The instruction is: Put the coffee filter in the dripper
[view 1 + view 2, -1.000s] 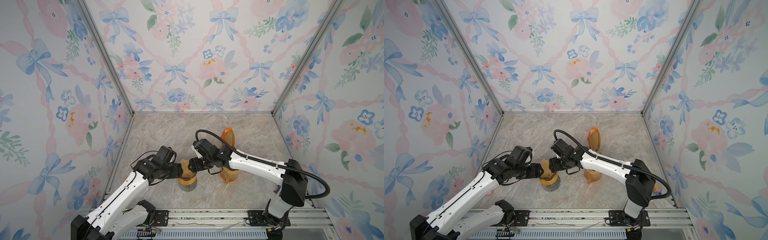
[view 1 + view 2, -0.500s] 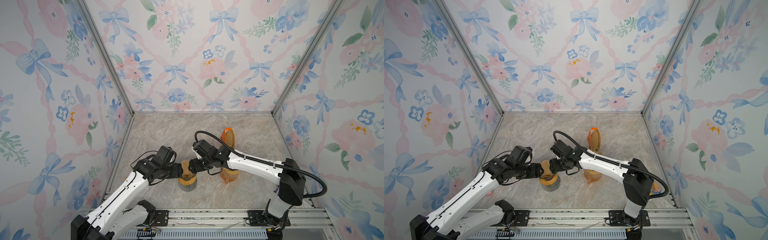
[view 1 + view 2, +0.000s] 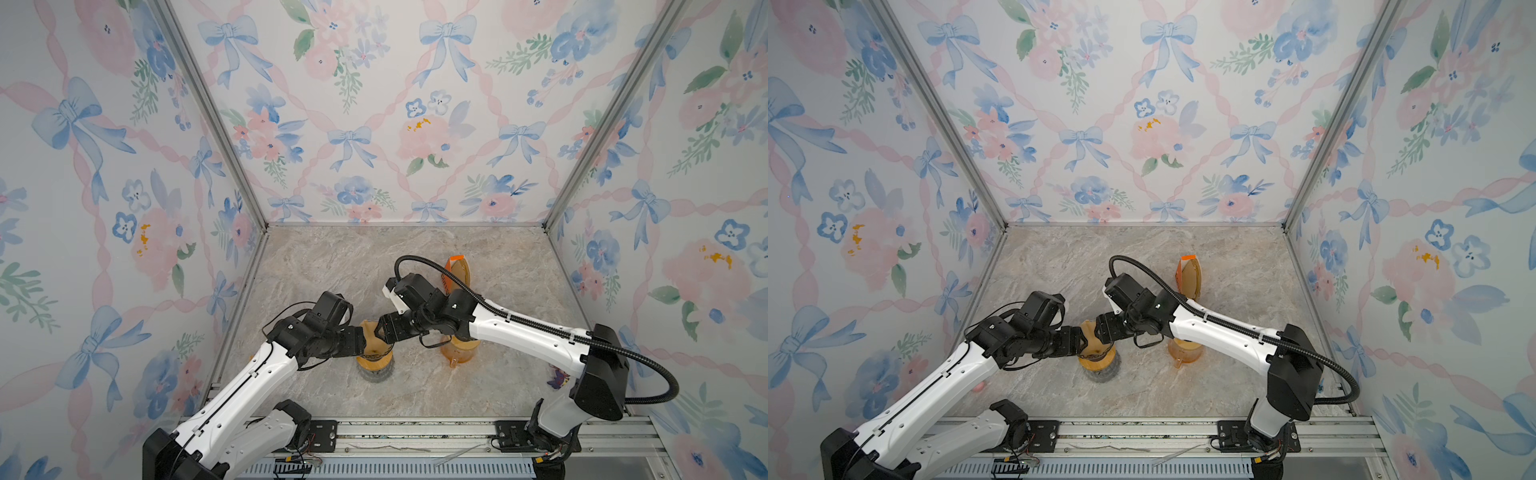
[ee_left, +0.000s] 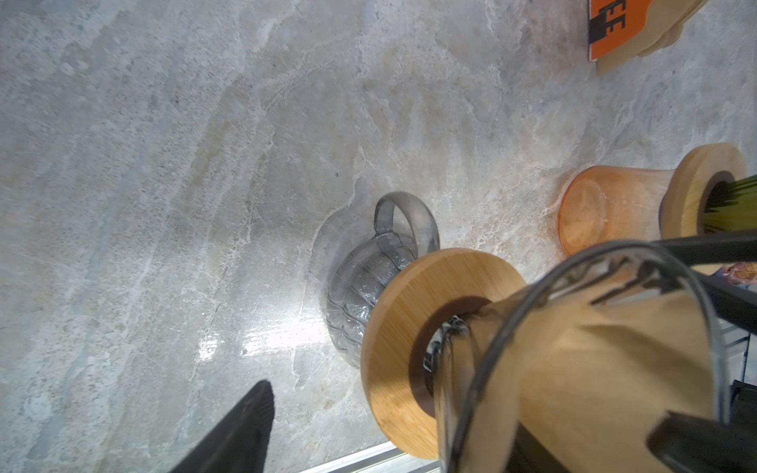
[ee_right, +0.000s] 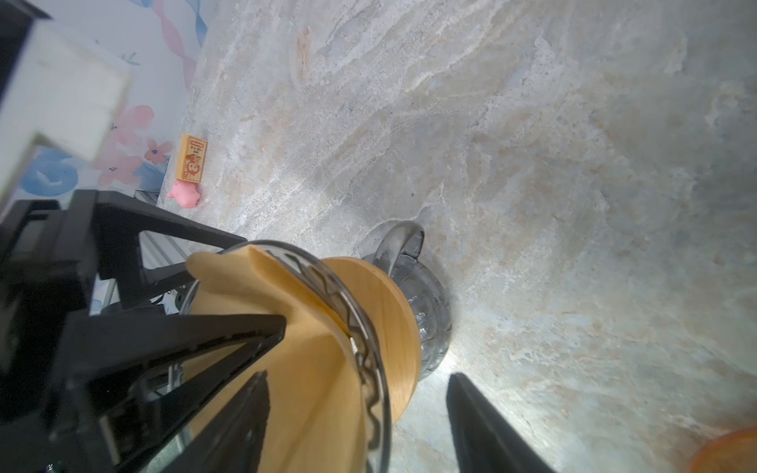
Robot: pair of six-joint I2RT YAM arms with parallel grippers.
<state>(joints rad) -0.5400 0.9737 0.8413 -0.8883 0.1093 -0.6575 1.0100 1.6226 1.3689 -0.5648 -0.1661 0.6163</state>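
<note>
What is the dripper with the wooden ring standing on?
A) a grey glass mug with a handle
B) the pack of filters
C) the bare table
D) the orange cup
A: in the left wrist view the dripper, with its wooden ring, sits on top of a grey glass mug that has a handle, while the orange cup stands apart from it.

Robot test booth, floral-papered walls (image 3: 374, 104), marble tabletop (image 3: 332, 270), aluminium rail (image 3: 415, 432)

The dripper (image 4: 393, 327) hides most of the grey jug (image 4: 360, 282) beneath.
</note>
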